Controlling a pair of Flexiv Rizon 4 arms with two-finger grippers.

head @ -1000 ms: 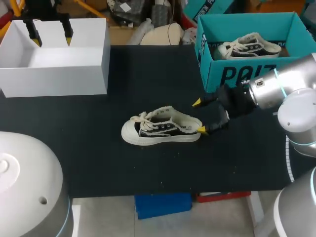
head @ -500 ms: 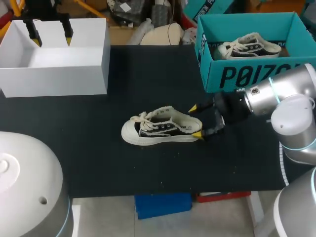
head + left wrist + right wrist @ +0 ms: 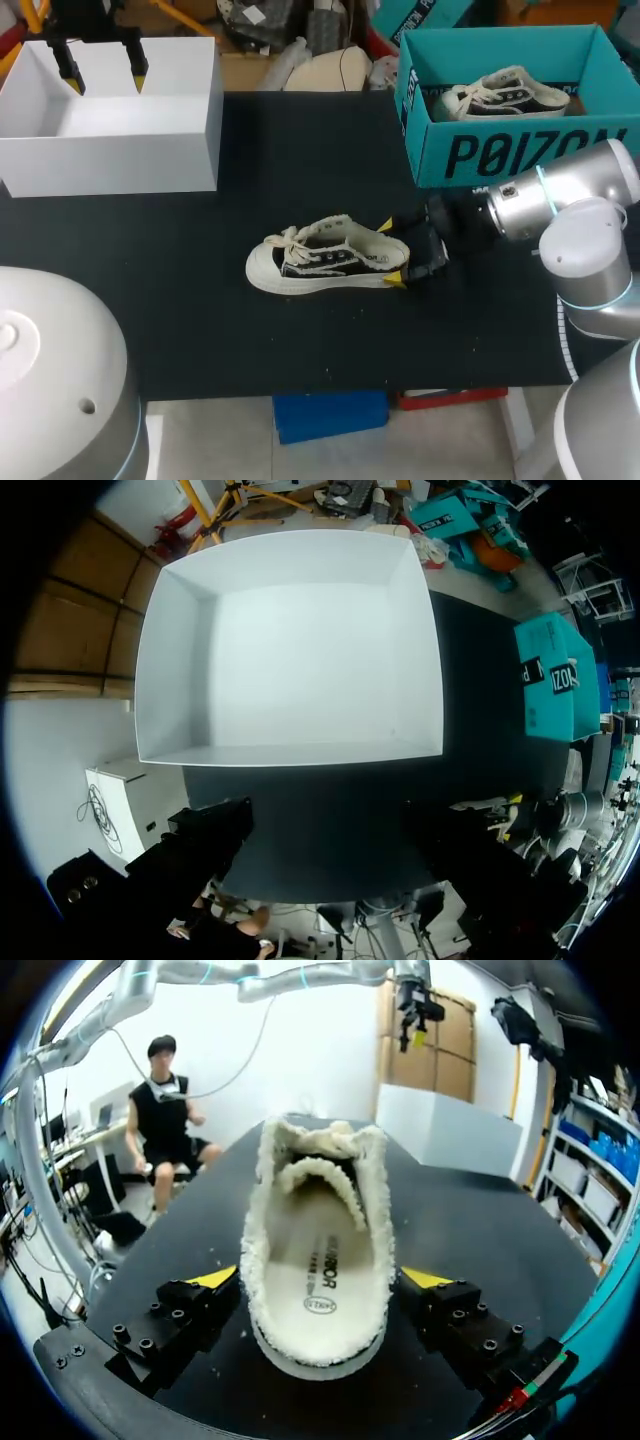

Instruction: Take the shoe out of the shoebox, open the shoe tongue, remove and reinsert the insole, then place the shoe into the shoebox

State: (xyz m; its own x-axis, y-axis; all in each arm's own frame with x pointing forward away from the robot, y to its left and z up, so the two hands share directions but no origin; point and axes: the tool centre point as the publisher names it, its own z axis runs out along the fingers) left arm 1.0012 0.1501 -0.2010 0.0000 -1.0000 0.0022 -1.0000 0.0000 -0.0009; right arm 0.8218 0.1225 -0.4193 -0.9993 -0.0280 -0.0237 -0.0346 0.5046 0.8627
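A cream and black low sneaker (image 3: pixel 325 260) lies on its sole mid-table, toe to the left. My right gripper (image 3: pixel 390 251) is at its heel, open, with one yellow tip on each side. In the right wrist view the shoe (image 3: pixel 320 1210) runs away from the gripper (image 3: pixel 320 1278). Its heel sits between the fingers, its fleecy lining and insole (image 3: pixel 322 1260) showing. The teal shoebox (image 3: pixel 500 155) stands at the back right with a second sneaker (image 3: pixel 510 93) inside. My left gripper (image 3: pixel 105 76) hangs open over the white box (image 3: pixel 110 150). The white box (image 3: pixel 290 650) also shows ahead of the left gripper (image 3: pixel 340 850).
The white open box takes up the back left corner. The black table top (image 3: pixel 300 160) stretches between the two boxes and in front of the shoe. My right arm's silver links (image 3: pixel 560 200) hang just in front of the teal box.
My right gripper has slid left towards the shoe, and its open fingers now straddle the heel. The shoe and my left arm have stayed put.
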